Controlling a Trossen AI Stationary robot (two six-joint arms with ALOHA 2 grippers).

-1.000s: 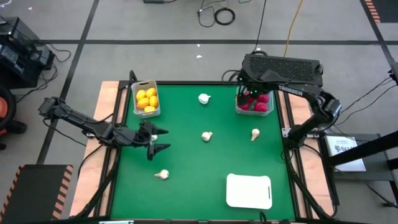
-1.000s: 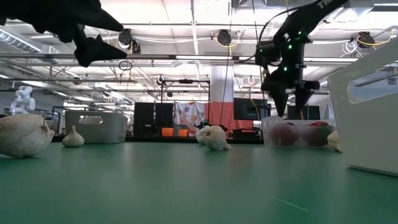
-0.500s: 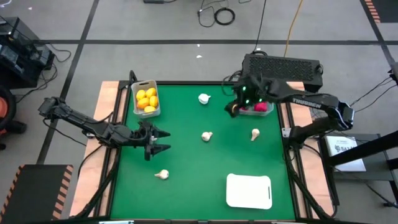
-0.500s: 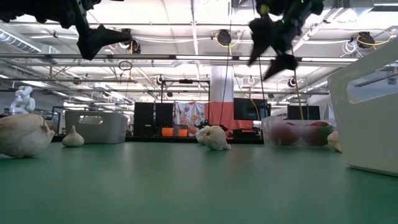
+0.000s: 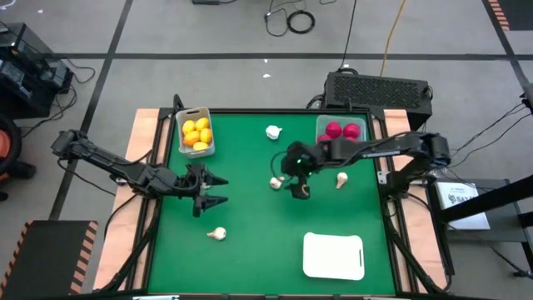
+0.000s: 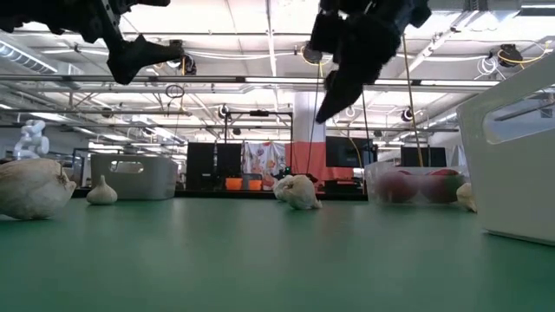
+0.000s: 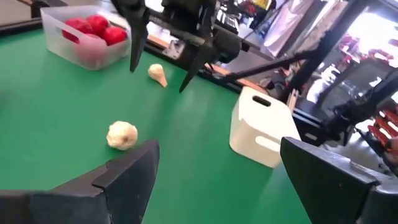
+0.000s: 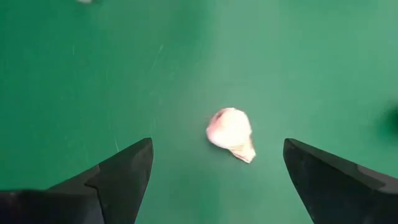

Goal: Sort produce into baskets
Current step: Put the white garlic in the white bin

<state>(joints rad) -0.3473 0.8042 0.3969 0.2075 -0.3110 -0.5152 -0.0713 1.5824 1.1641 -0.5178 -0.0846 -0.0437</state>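
We see the right tool [image 5: 299, 185] spread wide and empty, hovering over the green table [image 5: 250, 250] just beside a small white garlic-like bulb [image 5: 276, 182] – the left tool [image 5: 218, 189] – also wide – waits well apart

On my counter [image 5: 250, 250] the bin of lemons [image 5: 196, 133] sits at the far left corner and the bin of round fruits [image 5: 341, 133] at the far right. The tray [image 5: 334, 256] lies near right. One garlic bulb [image 5: 273, 132] rests between the bins, another [image 5: 276, 182] mid-counter just left of the right end effector [image 5: 297, 177], a third [image 5: 341, 178] right of it, a fourth [image 5: 216, 234] near left. The left end effector [image 5: 218, 188] hangs over the left side.
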